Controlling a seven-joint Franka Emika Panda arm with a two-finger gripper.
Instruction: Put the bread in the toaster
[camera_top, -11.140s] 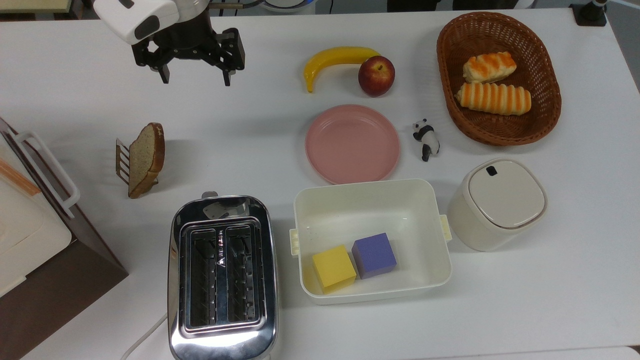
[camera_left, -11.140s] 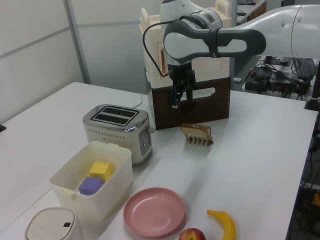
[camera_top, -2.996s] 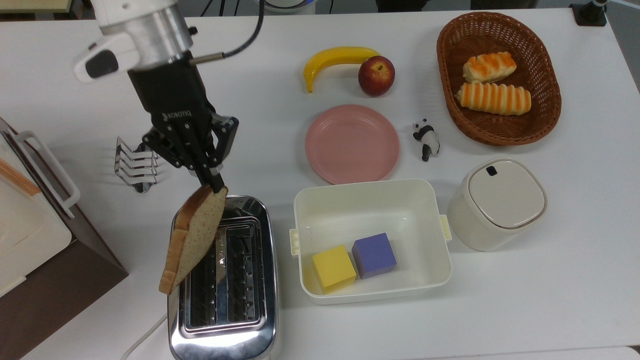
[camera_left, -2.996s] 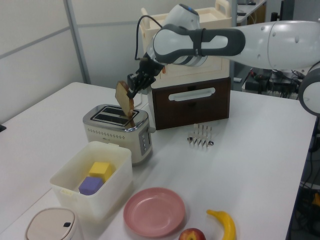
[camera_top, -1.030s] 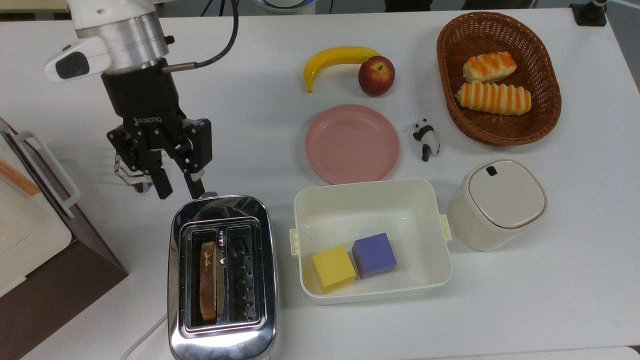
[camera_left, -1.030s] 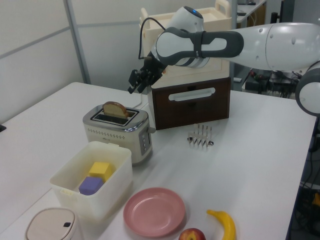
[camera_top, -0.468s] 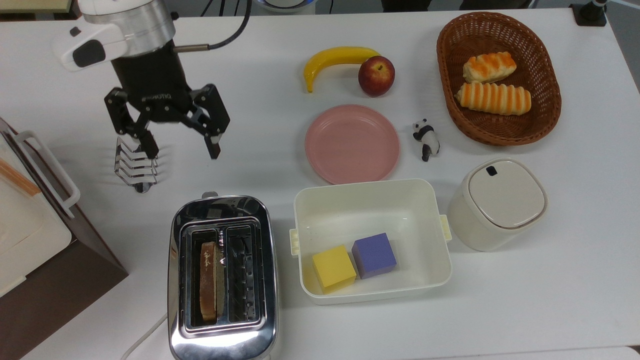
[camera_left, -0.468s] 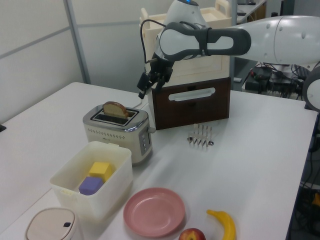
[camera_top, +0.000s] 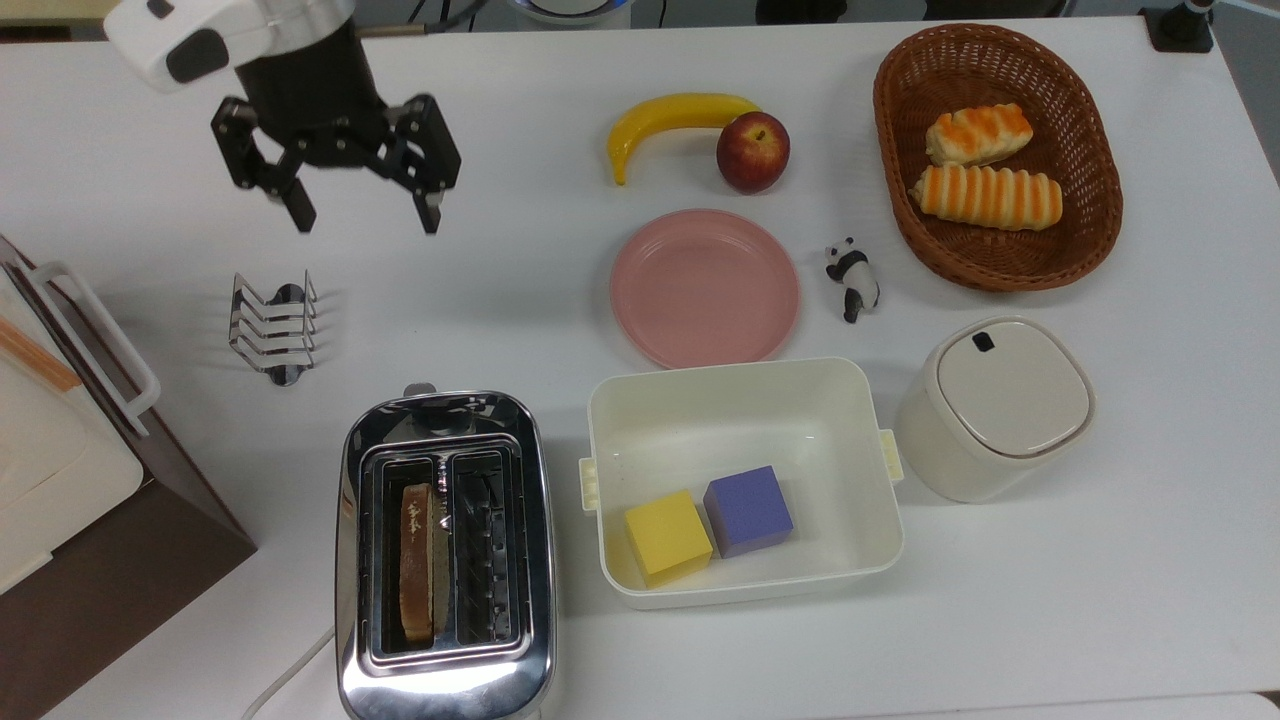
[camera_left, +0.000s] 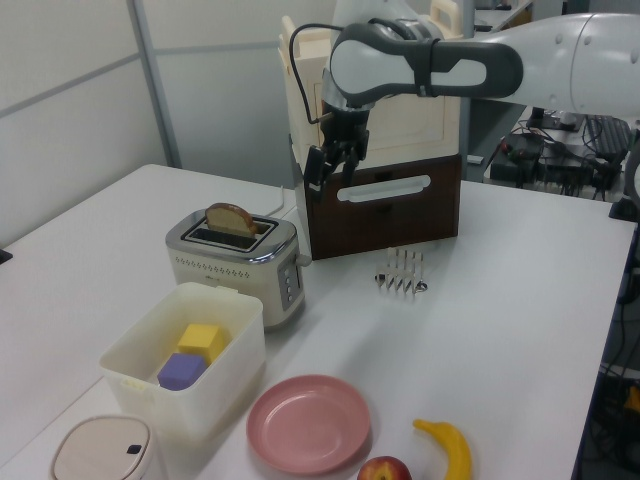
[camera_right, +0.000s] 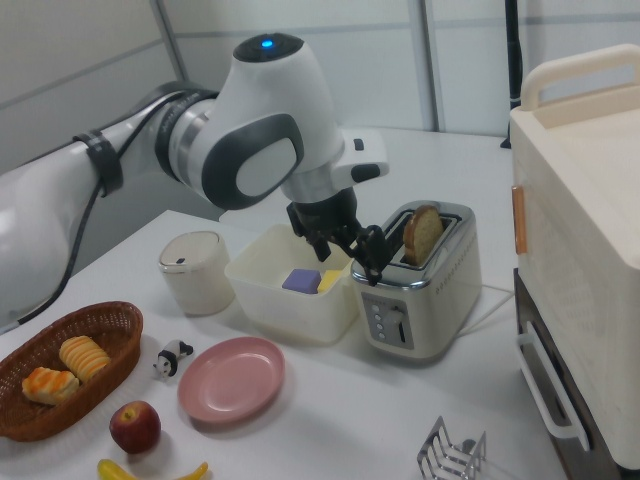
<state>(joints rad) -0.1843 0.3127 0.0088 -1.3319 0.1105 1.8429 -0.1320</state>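
One bread slice stands on edge in the toaster, in the slot on the top view's left; its rounded top pokes above the chrome in the left view and the right view; the second slot holds nothing but its wire guides. One toaster, at about 7 o'clock on the table in the top view, a white cord trailing from its near corner.

At 11 o'clock from the toaster stands one wire rack; at 3 o'clock, just beside the toaster, one white bin with two cubes inside, one yellow and one purple, touching each other. At 12 o'clock from the bin lies one pink plate; beyond the plate, one banana and one apple touch. One panda figure lies at 3 o'clock from the plate; one lidded cream canister stands at 3 o'clock from the bin; one wicker basket at the table's 1 o'clock holds two striped rolls.

The tool hangs in the air at 11 o'clock, beyond the rack, its two fingers spread wide apart with nothing between them. One brown and cream cabinet sits at the table's 8 o'clock edge.
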